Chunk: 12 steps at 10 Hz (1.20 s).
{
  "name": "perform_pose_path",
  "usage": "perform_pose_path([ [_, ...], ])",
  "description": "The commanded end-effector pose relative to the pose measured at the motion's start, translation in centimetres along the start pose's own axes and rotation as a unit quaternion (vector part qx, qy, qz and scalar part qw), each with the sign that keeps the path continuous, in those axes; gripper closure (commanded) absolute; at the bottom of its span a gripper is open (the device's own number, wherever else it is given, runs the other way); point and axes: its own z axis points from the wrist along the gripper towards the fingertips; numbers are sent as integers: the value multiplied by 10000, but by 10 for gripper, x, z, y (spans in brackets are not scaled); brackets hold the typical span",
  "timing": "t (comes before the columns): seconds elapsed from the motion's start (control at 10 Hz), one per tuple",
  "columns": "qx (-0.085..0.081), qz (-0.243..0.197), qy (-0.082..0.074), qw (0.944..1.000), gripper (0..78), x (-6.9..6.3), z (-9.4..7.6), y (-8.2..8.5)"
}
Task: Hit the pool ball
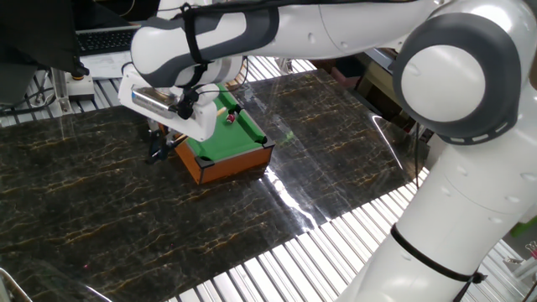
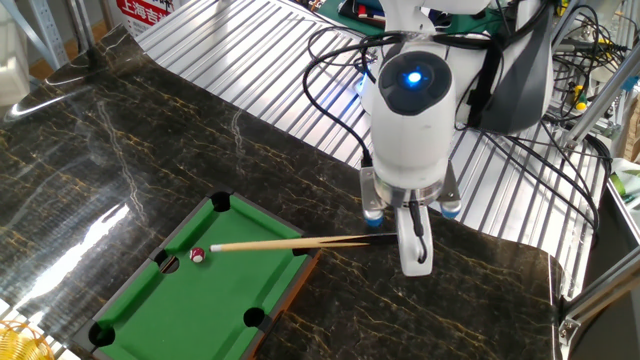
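Note:
A tiny red pool ball (image 2: 198, 255) lies on the green felt of a miniature pool table (image 2: 140, 312) with a wooden frame, close to a side pocket. It also shows in the one fixed view (image 1: 230, 118). A thin tan cue stick (image 2: 270, 244) lies level over the felt, its tip just right of the ball, a small gap between them. My gripper (image 2: 388, 237) is shut on the cue stick's dark end, beyond the table's right rim. In the one fixed view the gripper (image 1: 158, 149) is beside the pool table (image 1: 243, 144), mostly hidden by my arm.
The pool table stands on a dark marbled tabletop (image 2: 120, 150). A ribbed metal surface (image 2: 270, 50) runs behind it. Cables (image 2: 520, 160) hang near the arm's base. A keyboard (image 1: 109, 38) lies at the back in the one fixed view.

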Motion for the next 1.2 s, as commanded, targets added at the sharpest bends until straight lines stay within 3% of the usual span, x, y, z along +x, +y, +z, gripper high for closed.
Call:
perform_pose_path([
  [0.1, -28, -107, 96, 9999, 764, -1, -3, 3],
  [0.2, 96, -344, 65, 9993, 764, -1, -3, 3],
  [0.4, 249, -534, -174, 9981, 764, -1, -3, 3],
  [0.5, 239, -612, -115, 9978, 764, -1, -3, 3],
  [0.7, 110, -795, 274, 9964, 764, -1, -3, 3],
  [1.0, 12, -964, 443, 9944, 764, -1, -3, 3],
  [1.2, -127, -775, 547, 9954, 764, -1, -3, 3],
])
